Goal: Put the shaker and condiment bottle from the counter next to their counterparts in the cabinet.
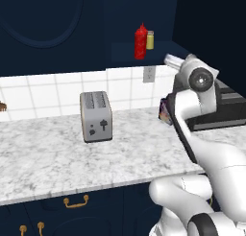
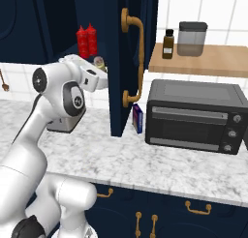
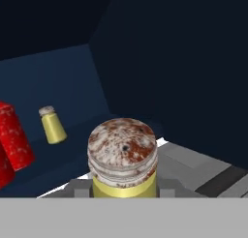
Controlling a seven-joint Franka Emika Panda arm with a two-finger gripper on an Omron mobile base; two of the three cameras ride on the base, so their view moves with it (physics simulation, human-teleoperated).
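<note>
Navy cabinet (image 1: pixel 144 50) hung open above the marbled counter (image 1: pixel 72 158). Raised toward its shelf, the arm's gripper (image 3: pixel 124 193) pinched the shaker (image 3: pixel 123 159) by its body. On the shelf stood two red bottles (image 2: pixel 86 40) and one pale shaker (image 3: pixel 52 125), right of them.

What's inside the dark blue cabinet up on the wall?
On the cabinet shelf stand two red condiment bottles and a pale yellow shaker. The open door and the arm hide the rest.
</note>
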